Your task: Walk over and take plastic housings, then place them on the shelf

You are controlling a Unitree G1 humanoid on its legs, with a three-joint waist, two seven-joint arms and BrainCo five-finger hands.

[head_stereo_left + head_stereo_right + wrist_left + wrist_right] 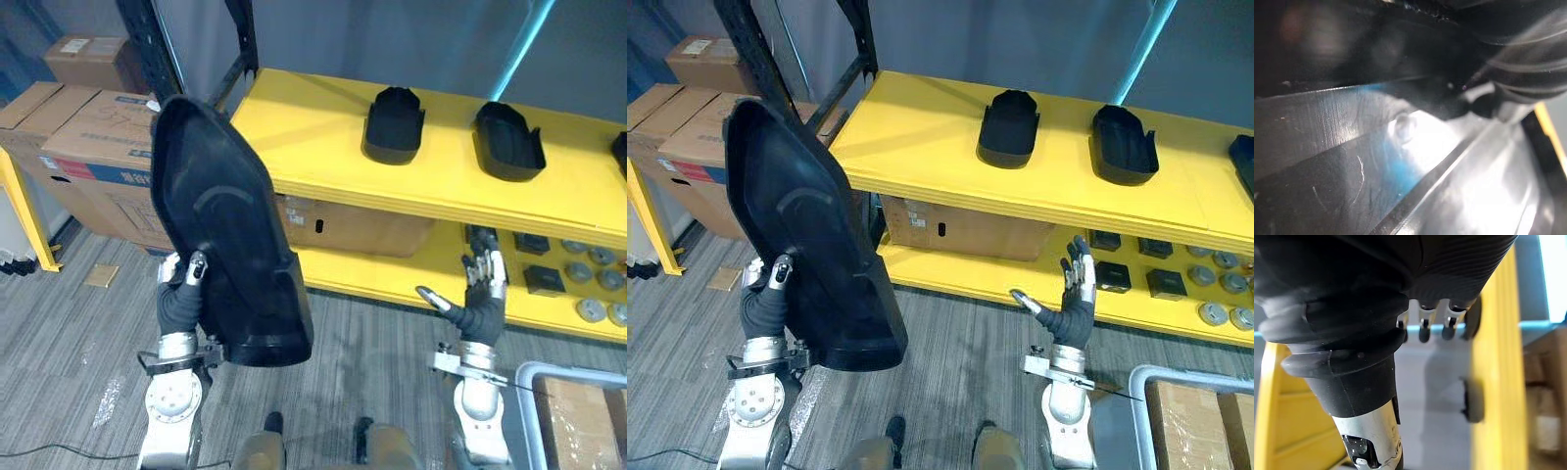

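Observation:
A large black plastic housing stands upright in my left hand, whose thumb curls over its left side edge; the glossy housing surface sits right against that wrist camera. It is held in front of the left end of the yellow shelf. Three smaller black housings rest on the shelf's top board. My right hand is raised in front of the lower shelf board with fingers straight and nothing in it; its fingers show in the right wrist view.
Brown cardboard boxes stand at the left beside the black shelf upright. A box sits under the top board, and small dark and grey parts lie on the lower board. A grey bin with cardboard is at lower right.

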